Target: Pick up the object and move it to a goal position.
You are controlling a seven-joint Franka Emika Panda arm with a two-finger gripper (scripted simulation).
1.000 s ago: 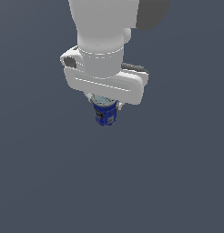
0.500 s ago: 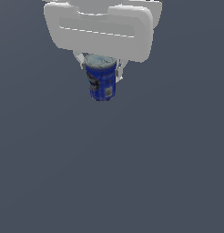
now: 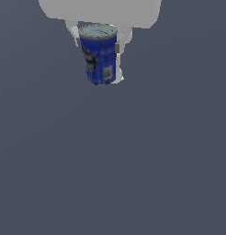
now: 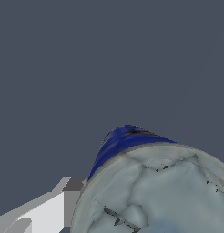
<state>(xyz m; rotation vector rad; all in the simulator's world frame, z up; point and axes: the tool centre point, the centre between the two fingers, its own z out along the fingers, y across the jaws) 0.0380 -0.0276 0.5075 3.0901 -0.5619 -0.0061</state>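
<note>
one can in play, clamped between the fingers of the gripper, one finger on each side of the blue label. the can hangs upright just below the white hand body, silvery top tucked close under it, with nothing but plain grey ground beneath.

change over the last second: the hand and can have climbed toward the top edge of the exterior view and grown larger in frame, so the lift is done and the carry phase looks underway. the can sits the same between the fingers as before, no visible slip or tilt.

hidden or unclear: most of the hand is cut off by the frame edge, arm not visible at all. no goal marker shows in either view, so remaining travel can't be judged. the wrist view is mostly plain grey ground, with the can's top at the lower right, a sliver of blue side and one pale finger beside it; the other finger isn't in that view. actual pad contact is hard to make out.
</note>
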